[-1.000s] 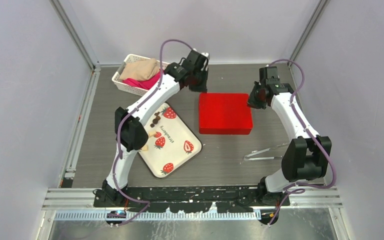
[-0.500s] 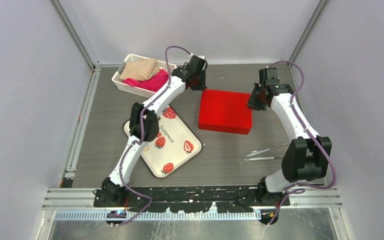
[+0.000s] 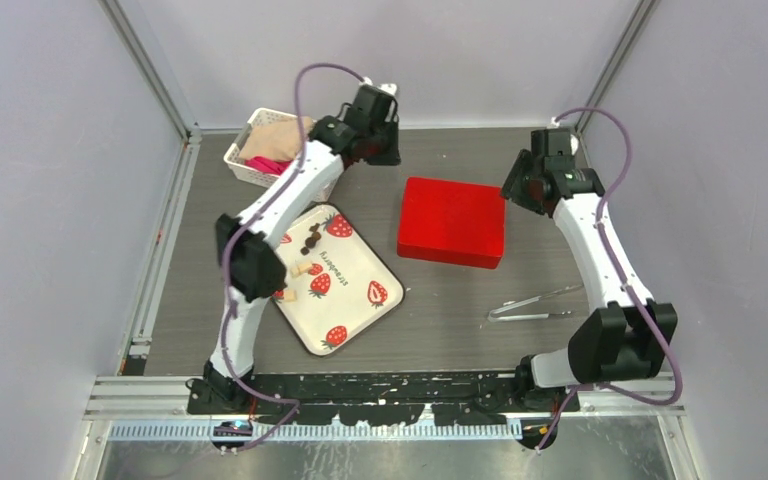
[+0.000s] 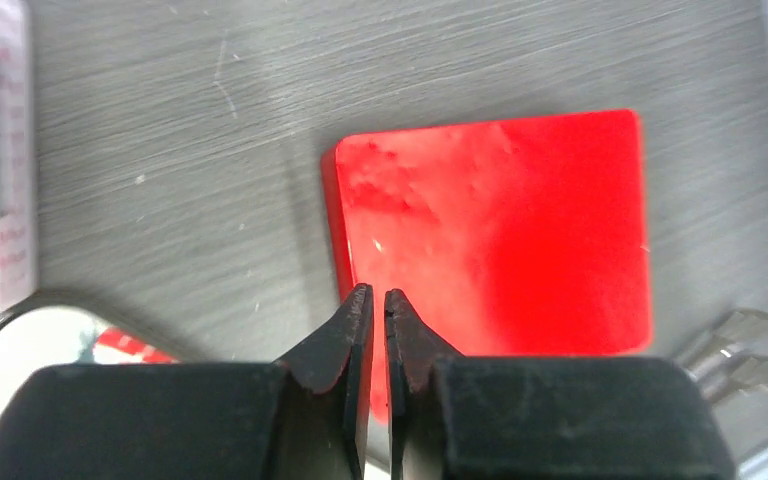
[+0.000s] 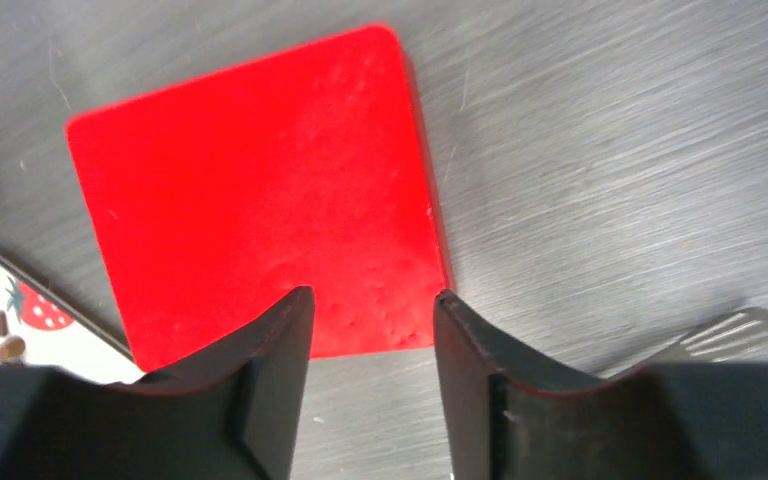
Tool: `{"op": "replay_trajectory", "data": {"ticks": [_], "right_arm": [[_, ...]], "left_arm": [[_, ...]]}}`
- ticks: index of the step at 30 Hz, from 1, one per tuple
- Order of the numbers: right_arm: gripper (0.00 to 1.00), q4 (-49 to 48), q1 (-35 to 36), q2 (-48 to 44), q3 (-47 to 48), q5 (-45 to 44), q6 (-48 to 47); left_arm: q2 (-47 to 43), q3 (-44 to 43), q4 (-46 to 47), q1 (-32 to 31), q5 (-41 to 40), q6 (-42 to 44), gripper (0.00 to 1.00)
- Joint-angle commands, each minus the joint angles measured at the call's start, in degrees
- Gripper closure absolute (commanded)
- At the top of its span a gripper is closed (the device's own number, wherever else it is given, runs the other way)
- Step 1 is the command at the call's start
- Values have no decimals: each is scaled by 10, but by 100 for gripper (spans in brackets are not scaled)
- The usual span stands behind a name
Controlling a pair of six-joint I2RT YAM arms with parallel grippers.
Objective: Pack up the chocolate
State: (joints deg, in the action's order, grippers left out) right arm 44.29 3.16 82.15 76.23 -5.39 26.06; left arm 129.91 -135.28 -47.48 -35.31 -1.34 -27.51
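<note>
**A:** On the far-left part of the tray (image 3: 357,316): the chocolate (image 3: 311,239). A small cluster of tiny lumps, dark brown to near black, lying close together on the white surface. Too small from above to tell round from square.

**B:** What is around it?

**A:** Red strawberry prints across the rest of the tray. The left arm's forearm passes just beside the cluster. The tray lies on the desk (image 3: 440,320), turned at an angle, left of the box (image 3: 451,222).

**B:** The box?

**A:** Red, flat, with rounded corners. Its top is shut, so no lumps show in it. The chocolate is well apart from it.

**B:** Left fingers (image 4: 379,292)?

**A:** Raised above the box's left edge. All but closed, with only a hairline slit between them and nothing in it.

**B:** Right fingers (image 5: 372,295)?

**A:** Parted and holding nothing. The box's right edge and bare desk show through the gap below.

**B:** Anything else?

**A:** Tongs (image 3: 530,305) lie flat on the desk near the right arm, on the near side of the box. A white basket (image 3: 250,165) with beige and pink cloth sits at the far left.
</note>
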Motion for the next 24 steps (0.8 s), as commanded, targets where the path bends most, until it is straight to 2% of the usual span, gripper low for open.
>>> {"op": "replay_trajectory", "data": {"ticks": [1,3,8,10,12,16,19,24], "right_arm": [[37,-31,-3,-88,43,-105,-23],[25,-40,-3,-115,44,-154,-30],[8,-72,-3,-170,35,-288,-53],[1,-108,-3,-200,5,-337,-61],[0,-161,-3,-236,-39,-381,-63],[0,-247,-2,-293,-119,-445,-33],[0,-238,-3,-290,-131,-452,4],[0,-195,-3,-261,-109,-448,56]], "left_arm": [[-178,85,-4,1,-65,37,87],[-239,147,-22,2,-121,42,83],[-351,289,-92,5,-248,54,80],[-394,353,-121,7,-275,53,76],[-442,414,-132,13,-283,43,76],[-529,508,-129,52,-228,-1,72],[-569,543,-122,82,-192,-26,71],[-589,560,-116,95,-193,-23,72]]}}
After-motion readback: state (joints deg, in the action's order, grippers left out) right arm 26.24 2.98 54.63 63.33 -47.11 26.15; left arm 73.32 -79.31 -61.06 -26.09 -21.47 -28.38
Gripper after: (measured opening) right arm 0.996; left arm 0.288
